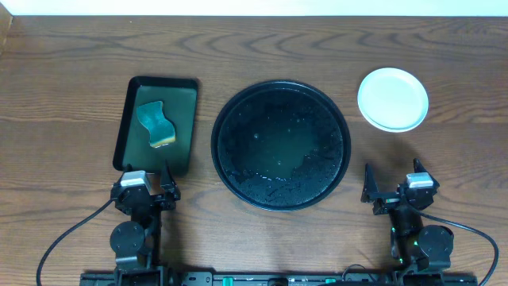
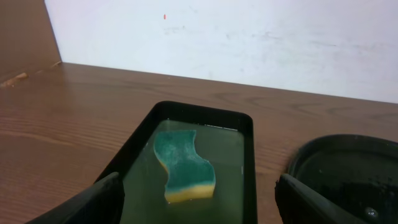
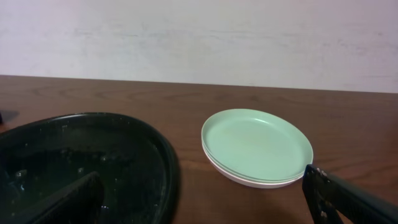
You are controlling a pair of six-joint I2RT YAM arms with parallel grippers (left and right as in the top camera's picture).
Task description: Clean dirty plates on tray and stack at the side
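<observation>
The plates sit stacked on the table to the right of the round black tray. In the right wrist view the stack shows mint plates on top and a white one beneath. The tray holds no plates; its floor is wet. My left gripper is open and empty at the near end of the rectangular tray. My right gripper is open and empty, near the front edge, below the stack. The round tray also shows in the right wrist view and the left wrist view.
A rectangular black tray with a green floor lies left of the round tray. A teal and yellow sponge lies in it, also in the left wrist view. A pale wall runs along the table's far edge.
</observation>
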